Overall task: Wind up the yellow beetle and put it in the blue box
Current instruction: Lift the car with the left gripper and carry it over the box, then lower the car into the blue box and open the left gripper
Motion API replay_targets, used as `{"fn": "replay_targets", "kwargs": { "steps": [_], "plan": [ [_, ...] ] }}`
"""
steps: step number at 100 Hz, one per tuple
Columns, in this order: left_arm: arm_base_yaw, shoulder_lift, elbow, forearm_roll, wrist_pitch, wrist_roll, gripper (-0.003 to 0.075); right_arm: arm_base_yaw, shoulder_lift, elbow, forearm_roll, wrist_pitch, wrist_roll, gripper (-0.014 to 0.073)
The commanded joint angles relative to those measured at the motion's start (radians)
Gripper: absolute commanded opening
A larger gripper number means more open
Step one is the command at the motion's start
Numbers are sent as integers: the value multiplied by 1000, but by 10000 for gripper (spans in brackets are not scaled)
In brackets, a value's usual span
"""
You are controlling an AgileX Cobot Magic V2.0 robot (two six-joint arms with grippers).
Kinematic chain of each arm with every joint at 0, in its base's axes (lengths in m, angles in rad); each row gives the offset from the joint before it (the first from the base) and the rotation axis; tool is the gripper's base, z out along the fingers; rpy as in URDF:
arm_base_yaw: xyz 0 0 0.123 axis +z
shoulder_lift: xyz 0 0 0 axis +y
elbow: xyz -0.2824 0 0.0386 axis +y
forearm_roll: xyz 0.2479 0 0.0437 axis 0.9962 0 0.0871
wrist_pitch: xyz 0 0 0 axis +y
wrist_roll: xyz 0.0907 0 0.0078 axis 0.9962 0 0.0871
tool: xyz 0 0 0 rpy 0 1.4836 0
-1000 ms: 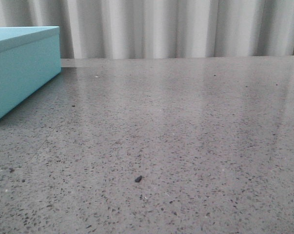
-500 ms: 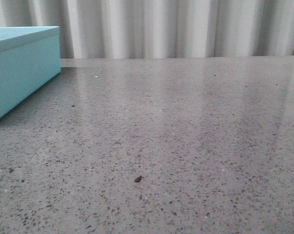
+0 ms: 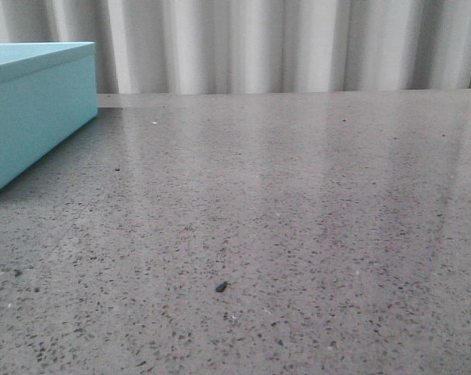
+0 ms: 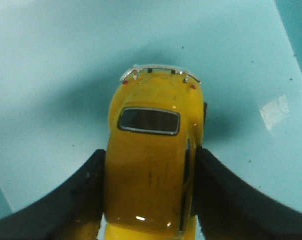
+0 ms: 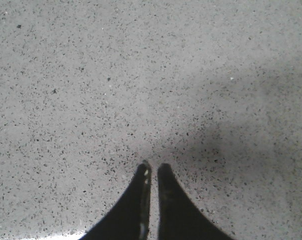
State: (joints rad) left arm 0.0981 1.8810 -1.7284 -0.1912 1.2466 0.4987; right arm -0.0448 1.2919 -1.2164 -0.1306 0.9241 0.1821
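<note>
In the left wrist view my left gripper (image 4: 149, 155) is shut on the yellow beetle (image 4: 152, 165), both black fingers pressed against its sides. The car's chrome bumper (image 4: 158, 71) points away from the wrist. It hangs over a pale turquoise surface of the blue box (image 4: 50, 65), casting a soft shadow there. In the front view the blue box (image 3: 32, 101) stands at the far left on the grey speckled table (image 3: 297, 203); neither arm nor the beetle shows there. My right gripper (image 5: 152, 167) is shut and empty above bare table.
Grey pleated curtains (image 3: 282, 43) hang behind the table's far edge. A small dark speck (image 3: 221, 287) lies on the tabletop near the front middle. A darker teal strip (image 4: 298, 35) shows at one edge of the left wrist view.
</note>
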Motion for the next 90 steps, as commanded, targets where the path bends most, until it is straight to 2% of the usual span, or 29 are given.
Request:
{"fn": "replay_targets", "kwargs": {
  "steps": [1, 10, 46, 60, 72, 90],
  "plan": [
    [4, -46, -24, -32, 22, -12, 326, -5, -33, -24, -12, -52, -1, -41],
    [4, -46, -24, -32, 22, -12, 362, -5, -33, -24, -12, -54, -1, -41],
    [4, -46, -24, -32, 22, -14, 361, -5, -33, -24, -12, -52, -1, -41],
    [4, -55, -24, -54, 22, -14, 339, -5, -33, -24, -12, -52, -1, -41],
    [4, -79, -24, -75, 22, -23, 256, -5, -52, 2, -12, -86, -1, -41],
    [16, -143, -24, -140, 22, -23, 3, -5, -123, 80, -26, -168, -1, -41]
  ]
}}
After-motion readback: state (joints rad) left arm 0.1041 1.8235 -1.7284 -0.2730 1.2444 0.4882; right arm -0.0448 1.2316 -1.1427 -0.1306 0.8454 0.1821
